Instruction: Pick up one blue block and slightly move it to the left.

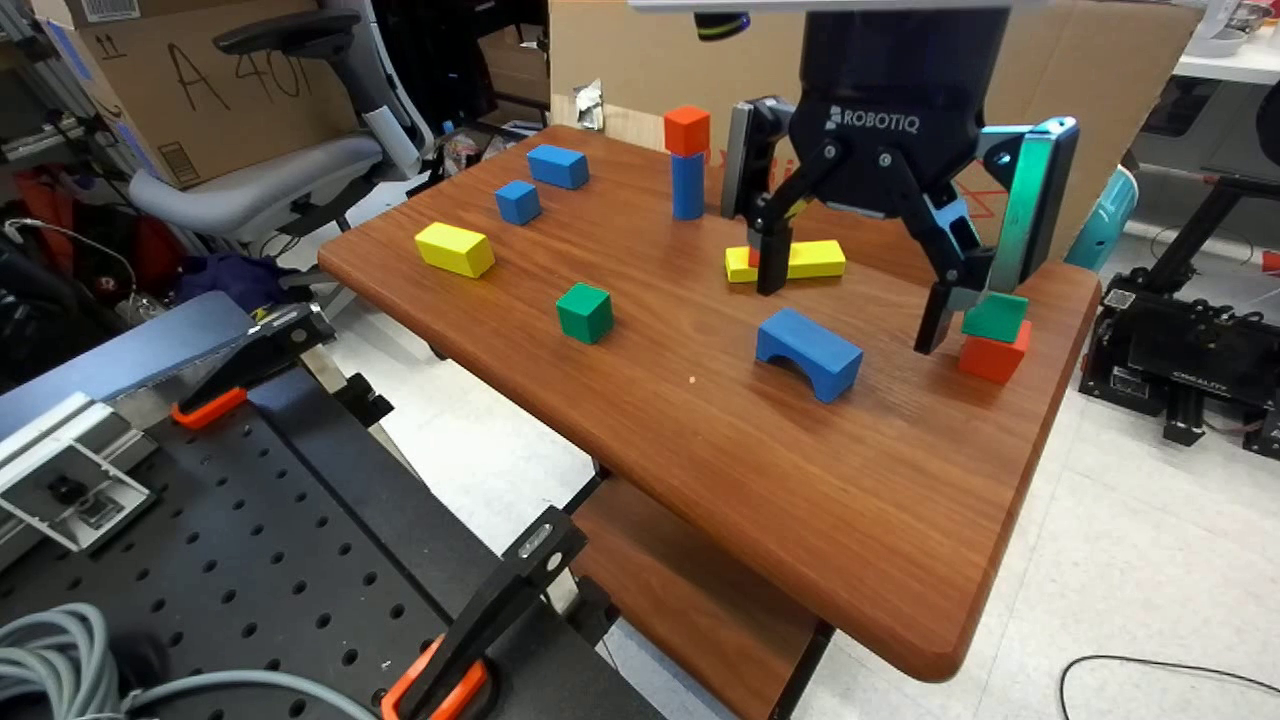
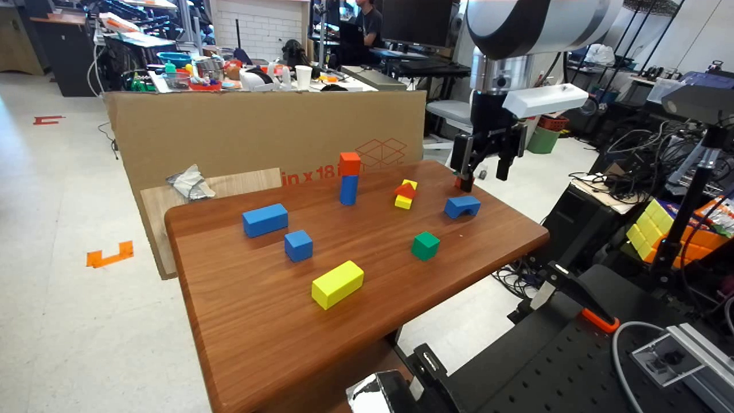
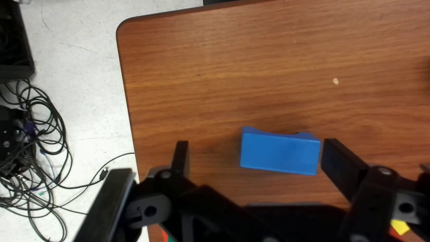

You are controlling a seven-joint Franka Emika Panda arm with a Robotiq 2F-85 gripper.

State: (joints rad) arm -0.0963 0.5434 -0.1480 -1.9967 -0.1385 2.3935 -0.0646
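Evidently, the pincer [image 1: 852, 307] gapes wide above the desk [image 1: 800, 480] near the arched blue block [image 1: 814, 346] on the right, but descending could shove it, since in the wrist view a finger [image 3: 342, 164] sits just beside its right end.

Elongated blue arch block [image 1: 812, 348], stood on its 2 feet, hollowed beneath by a curve, flat face turned up, set on wood-grained tabletop [image 1: 760, 450]
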